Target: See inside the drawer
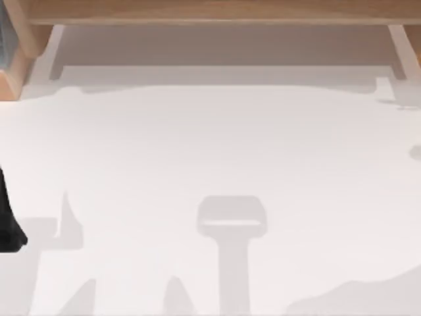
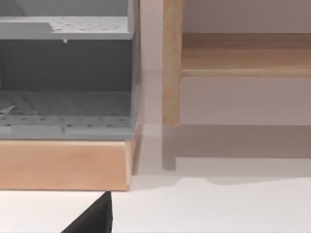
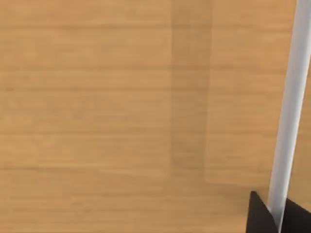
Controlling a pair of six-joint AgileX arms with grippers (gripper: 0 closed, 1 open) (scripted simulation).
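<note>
Nearest in the right wrist view, the right hand (image 3: 276, 216) sits closed about a pale, slim handle (image 3: 290, 97) — one dark fingertip (image 3: 257, 216) presses on each side of the bar. Just behind the handle lies the drawer front (image 3: 121, 121), a flat panel of light wood with its grain running across. The handle stands a little clear of it and casts a soft band of shadow on the wood. The view stays so close to the panel that I cannot tell how far the drawer is out.

From above, the white worktop (image 1: 210, 151) spreads from the lower edge of the frame up to a wooden frame (image 1: 210, 10) along the upper edge. A blocky grey shadow (image 1: 231, 220) lies at lower centre. My left arm (image 1: 6, 220) shows as a dark shape at the left edge, low over the worktop and well apart from the wooden frame.

In the left wrist view, the left hand (image 2: 95, 219) hangs over the worktop — I cannot tell whether it is open or closed. Beyond it stands a wooden base (image 2: 63, 165) carrying a grey perforated rack (image 2: 68, 109) with two levels. Beside the rack rises an upright wooden leg (image 2: 171, 63), and a wooden rail (image 2: 245, 56) runs off from it, farther back.
</note>
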